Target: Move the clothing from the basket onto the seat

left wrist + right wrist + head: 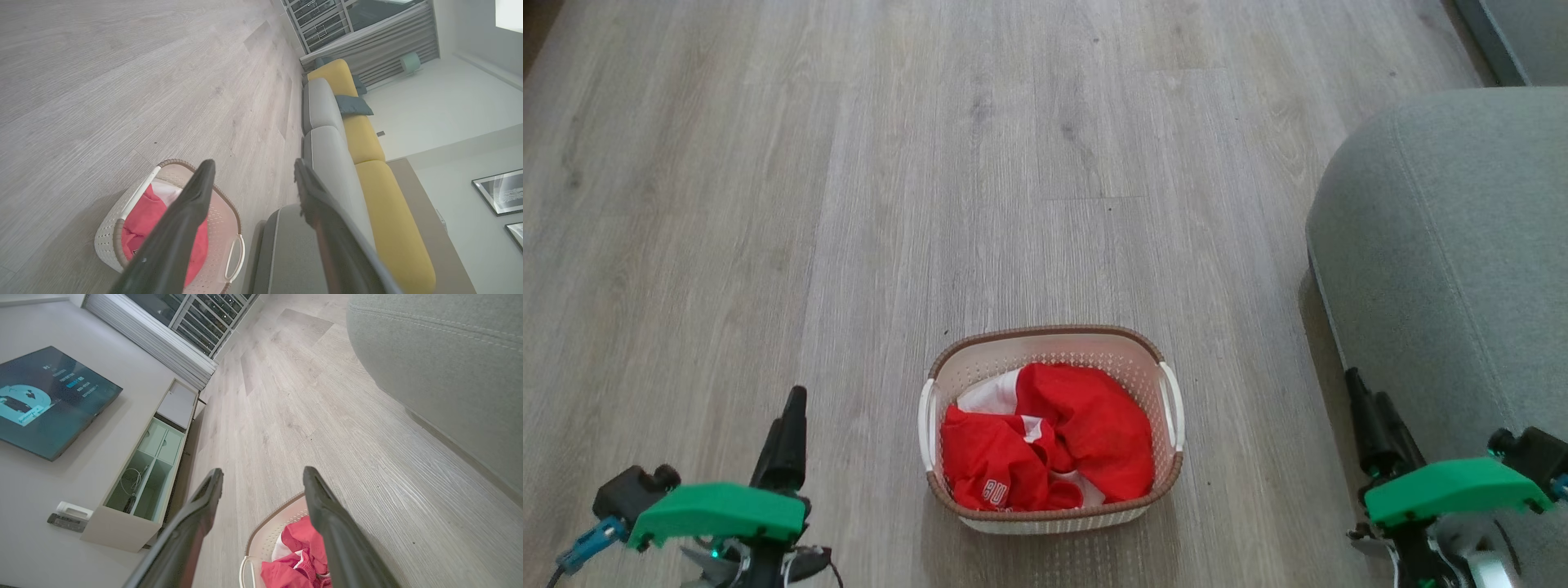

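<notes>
The seat [1445, 269] runs past the head view's right edge.

Soft red clothing [1045, 437], perforated plastic basket [1045, 349], matt wood-grain floor [849, 204].

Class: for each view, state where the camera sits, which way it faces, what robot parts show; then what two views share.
Head view: on the head, looking forward and down at the basket of clothing and the seat; left end effector and right end effector at lower corners.
Left wrist view: on that wrist, along its open fingers toward basket and seat.
Right wrist view: on that wrist, along its open fingers toward floor and television.
Shared: all show the basket.
</notes>
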